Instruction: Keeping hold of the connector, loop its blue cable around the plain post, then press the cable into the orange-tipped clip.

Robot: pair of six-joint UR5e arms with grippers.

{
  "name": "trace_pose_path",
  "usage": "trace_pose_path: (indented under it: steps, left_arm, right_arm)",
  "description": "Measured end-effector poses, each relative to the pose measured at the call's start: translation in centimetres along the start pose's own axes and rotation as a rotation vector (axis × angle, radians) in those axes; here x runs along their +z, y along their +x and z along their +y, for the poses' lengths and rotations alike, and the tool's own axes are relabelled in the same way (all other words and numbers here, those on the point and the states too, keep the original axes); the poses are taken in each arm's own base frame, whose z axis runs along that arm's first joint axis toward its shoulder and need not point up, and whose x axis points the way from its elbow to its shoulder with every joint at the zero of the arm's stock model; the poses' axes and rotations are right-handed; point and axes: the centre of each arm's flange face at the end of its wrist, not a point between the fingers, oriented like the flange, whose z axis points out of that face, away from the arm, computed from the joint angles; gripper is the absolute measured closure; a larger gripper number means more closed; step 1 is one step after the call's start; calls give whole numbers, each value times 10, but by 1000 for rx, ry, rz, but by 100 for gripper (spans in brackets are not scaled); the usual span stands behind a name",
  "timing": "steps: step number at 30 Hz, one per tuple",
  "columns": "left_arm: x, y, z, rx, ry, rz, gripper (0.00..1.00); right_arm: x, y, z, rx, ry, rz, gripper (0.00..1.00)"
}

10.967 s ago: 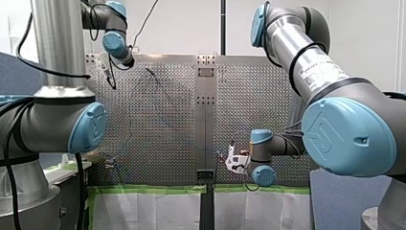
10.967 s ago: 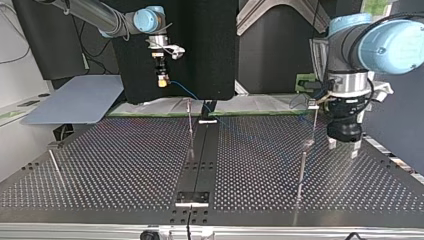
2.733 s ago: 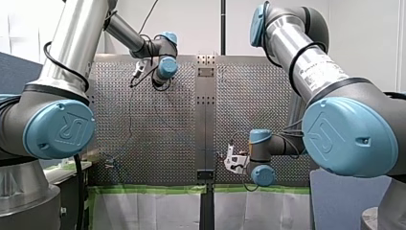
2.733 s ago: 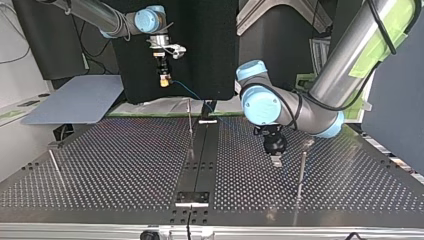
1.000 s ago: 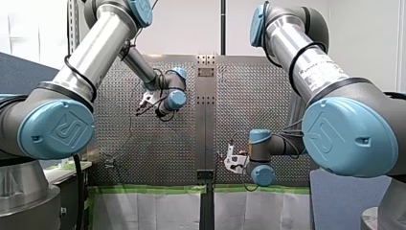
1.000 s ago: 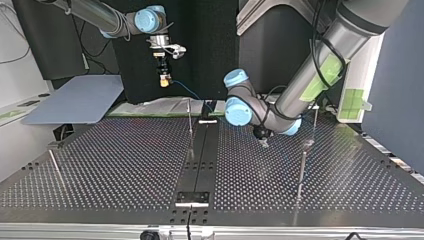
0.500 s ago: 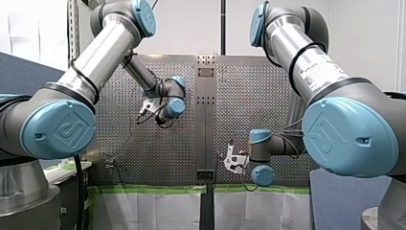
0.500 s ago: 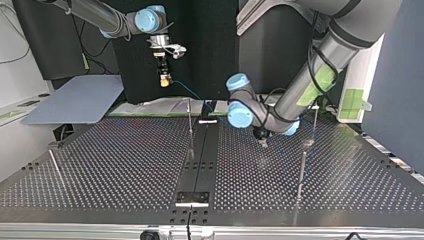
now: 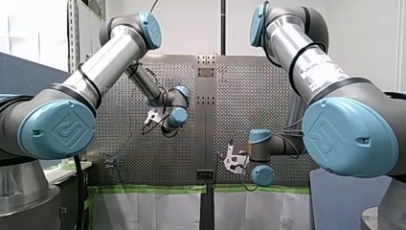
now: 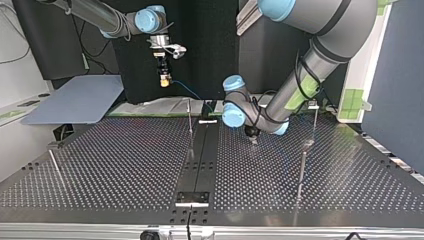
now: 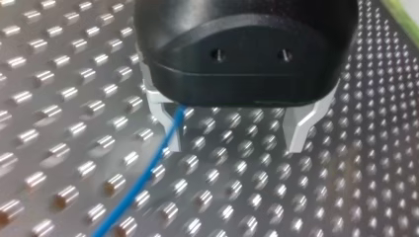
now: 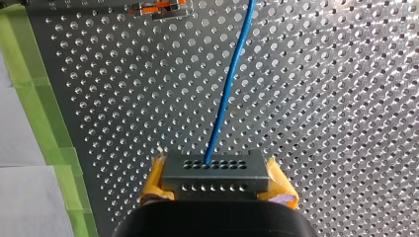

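My right gripper [image 12: 216,174] is shut on the grey connector [image 12: 217,166], its yellow pads on both sides. The blue cable [image 12: 227,89] leaves the connector and runs across the perforated plate past an orange-tipped clip [image 12: 158,8]. In the top view that gripper [image 10: 163,79] hangs above the table's far edge, and the cable [image 10: 186,91] slopes down toward a thin post [image 10: 190,119]. My left gripper [image 11: 234,143] is open just over the plate, metal fingers [image 11: 300,129] apart. The cable [image 11: 148,173] passes the inner edge of one finger. The top view shows this gripper [image 10: 252,138] right of the centre strip.
A black centre strip [image 10: 200,160] divides the perforated table [image 10: 125,165]. More thin posts stand at the top view's right [image 10: 302,167] [image 10: 315,120] and lower left [image 10: 55,167]. Green tape [image 12: 44,98] marks the plate's edge. A grey board [image 10: 75,100] lies beyond the far left corner.
My left arm has swung its gripper low over the plate toward the centre strip, leftward in the top view. My right arm and the connector have stayed still.
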Motion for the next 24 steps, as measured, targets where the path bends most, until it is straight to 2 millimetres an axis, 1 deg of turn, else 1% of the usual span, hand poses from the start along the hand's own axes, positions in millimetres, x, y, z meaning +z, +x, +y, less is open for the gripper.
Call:
trace_pose_path:
  steps: [8,16,24]
  left_arm:
    - [7,24,-26,12,38,-7,0]
    - [3,23,-41,-15,75,-40,0]
    - [-10,25,-57,-2,131,-60,0]
  right_arm:
    - [0,0,-1,-2,2,1,100]
    - [0,0,-1,-5,2,1,100]
    - [0,0,-1,-5,3,1,100]
